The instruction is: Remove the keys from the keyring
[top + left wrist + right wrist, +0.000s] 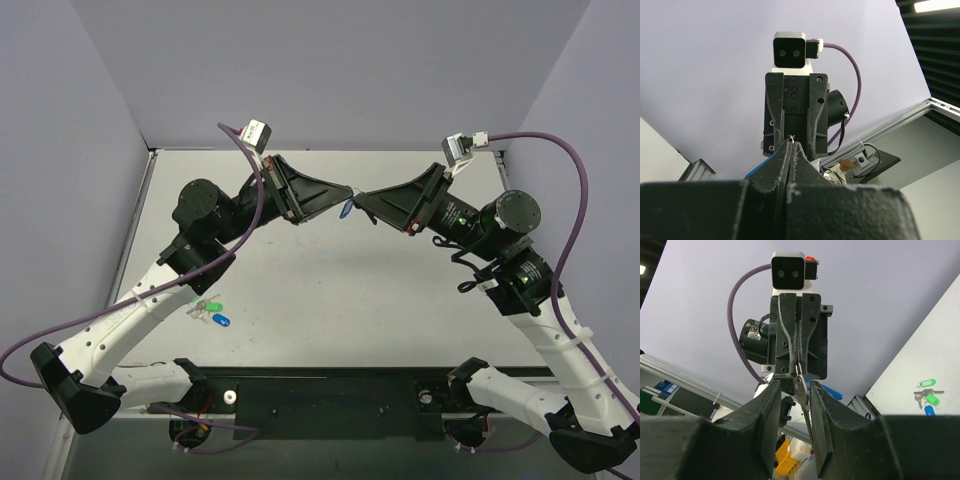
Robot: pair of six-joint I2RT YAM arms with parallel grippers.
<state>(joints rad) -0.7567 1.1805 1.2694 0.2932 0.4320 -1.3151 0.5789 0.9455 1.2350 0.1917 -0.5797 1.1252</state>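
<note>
Both grippers meet tip to tip high above the table. My left gripper (348, 191) is shut on the thin metal ring (792, 138) of the keyring, whose light-blue tag (347, 208) hangs below the tips and shows in the left wrist view (757, 169) and the right wrist view (833, 390). The small silver key (802, 388) hangs from the ring between the fingers of my right gripper (794, 386). Its jaws stand apart, with the key close against the right-hand finger (816, 405). In the top view my right gripper (364, 198) faces the left one.
A bunch of green and dark blue tags with keys (208, 310) lies on the table near the left arm and shows in the right wrist view (927, 395). Grey walls stand on three sides. Purple cables loop from both wrists.
</note>
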